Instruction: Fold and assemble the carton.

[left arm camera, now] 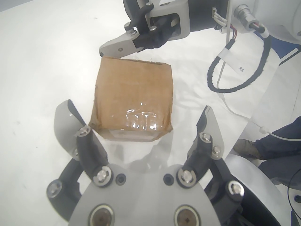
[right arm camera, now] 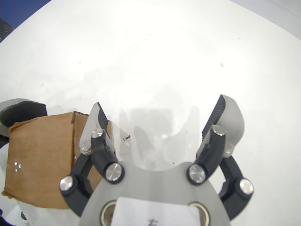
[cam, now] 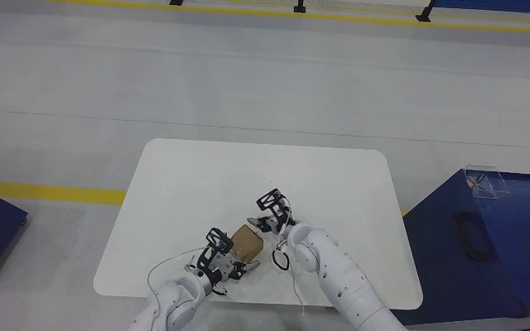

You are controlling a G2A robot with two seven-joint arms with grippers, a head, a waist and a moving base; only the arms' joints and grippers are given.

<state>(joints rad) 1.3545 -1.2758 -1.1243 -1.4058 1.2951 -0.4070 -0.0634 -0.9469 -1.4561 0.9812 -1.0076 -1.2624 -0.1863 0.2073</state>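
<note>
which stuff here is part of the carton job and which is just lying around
For the job:
- carton
- left pincer, open, at one side of the carton
- right pincer, open, at the opposite side

Lying about:
- blue stand beside the table
- clear container on the stand

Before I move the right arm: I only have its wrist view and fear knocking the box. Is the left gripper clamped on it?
Observer: No. The left gripper is open, its fingers spread wider than the near end of the box.
Operator: How close is my own finger?
Observer: The left wrist view shows the right gripper open, one fingertip at the box's far top edge; contact I cannot confirm.
Operator: Where on the table?
Observer: From above, the box sits near the edge of the table closest to the robot, between both grippers.
</note>
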